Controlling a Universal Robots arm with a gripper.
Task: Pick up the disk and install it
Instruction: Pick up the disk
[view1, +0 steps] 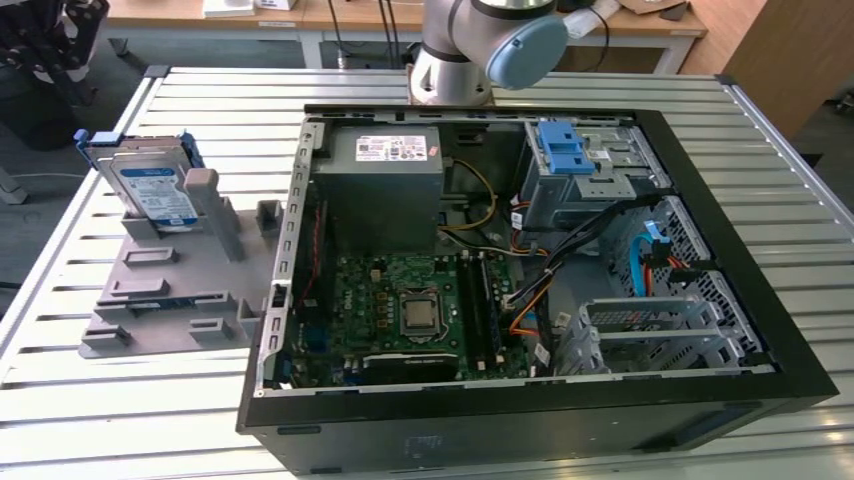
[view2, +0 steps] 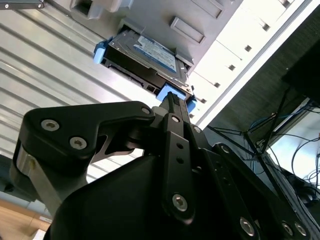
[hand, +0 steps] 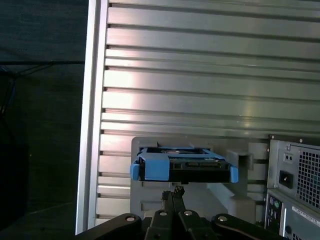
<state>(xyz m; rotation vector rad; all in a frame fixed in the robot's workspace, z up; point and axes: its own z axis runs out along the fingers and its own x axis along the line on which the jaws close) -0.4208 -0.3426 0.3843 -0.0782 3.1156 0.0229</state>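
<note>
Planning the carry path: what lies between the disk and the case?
In the exterior view, the disk stands in a grey holder; that holder's upright posts lie between it and the case, nothing else.

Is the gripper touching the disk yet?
Apart. In the exterior view the disk stands in its grey holder with nothing touching it, the gripper just beyond it at the upper left.

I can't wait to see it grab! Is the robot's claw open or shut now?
Gripper: shut, holding nothing; the disk stands apart from it in its grey holder.
</note>
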